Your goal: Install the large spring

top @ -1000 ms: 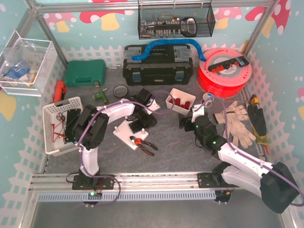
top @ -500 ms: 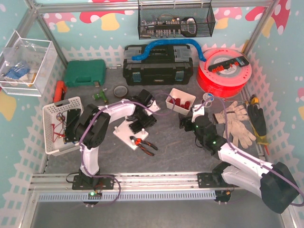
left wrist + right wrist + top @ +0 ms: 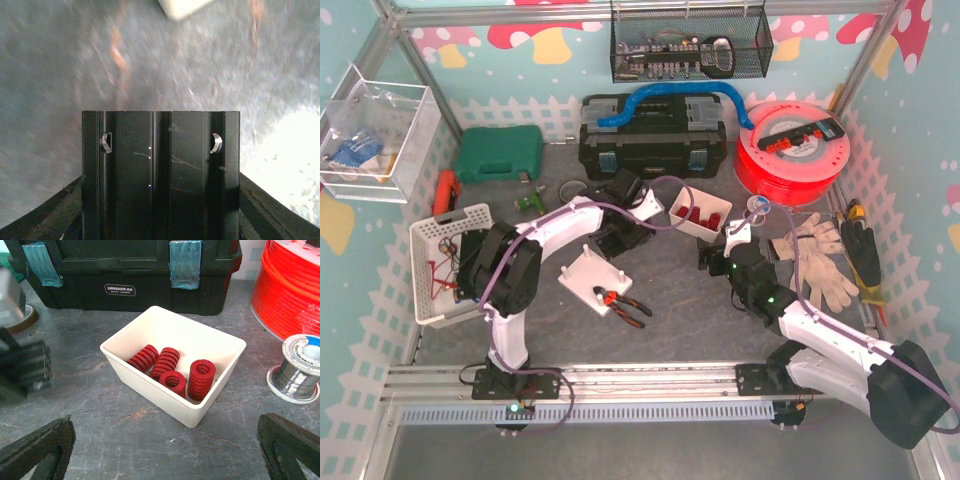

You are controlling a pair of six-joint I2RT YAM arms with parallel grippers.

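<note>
1 overhead view, 2 wrist close-ups

Your left gripper is off the white plate now, shifted toward 1 o'clock, jaws drawn in around the black block it carries away.

table grey | on it: toolbox, white bin, pliers, gloves

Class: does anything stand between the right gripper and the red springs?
Nothing visible does. Bare table lies between the open right gripper and the white bin; the red springs sit inside, behind its near wall.
</note>
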